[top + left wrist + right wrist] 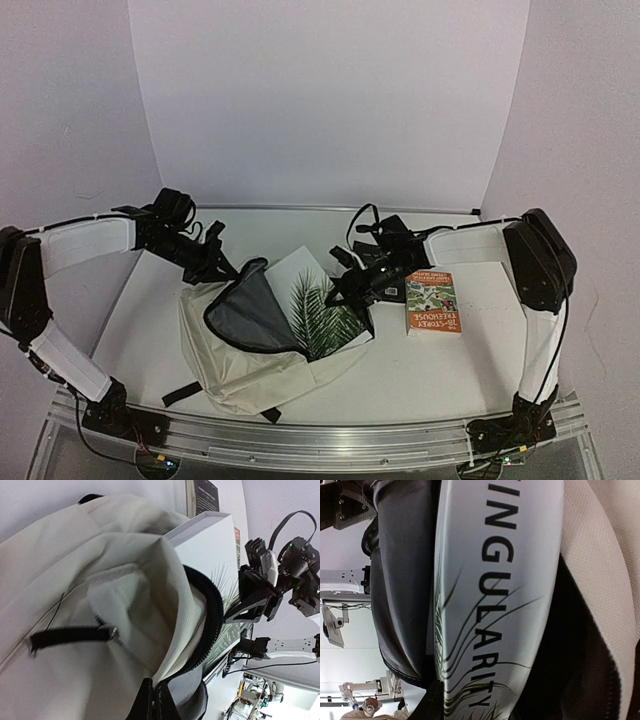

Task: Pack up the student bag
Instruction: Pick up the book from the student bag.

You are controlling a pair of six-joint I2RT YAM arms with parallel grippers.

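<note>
At the centre of the bench (440,372) lies the student bag (240,378), a large cream fabric backpack with black straps. Its mouth gapes toward the right arm, and its grey lining (245,318) is exposed. The left end effector (212,268) is clenched on the far rim of the mouth and holds it raised.

A flat white book (318,300) with a green palm frond on its cover sits part-way inside the mouth. The right wrist view shows its spine between grey lining on one side and cream fabric on the other. The right end effector (352,290) is at the book's outer edge with a jaw on either side. Whether the jaws pinch the edge or only bracket it cannot be told.

The step in hand appears to be seating the book. Recommended practice:

1. Hold the left grip high and taut, so the black zipper trim (212,610) clears the book's upper corner.
2. Drive the book along its own plane, flat against the lining. A tilted corner would likely snag the trim.
3. Advance slowly. The left grip looks like the only anchor, so a hard push may slide the whole bag.
4. Avoid the orange-covered paperback (433,303), which lies flat just right of the right end effector, apart from the bag.
</note>
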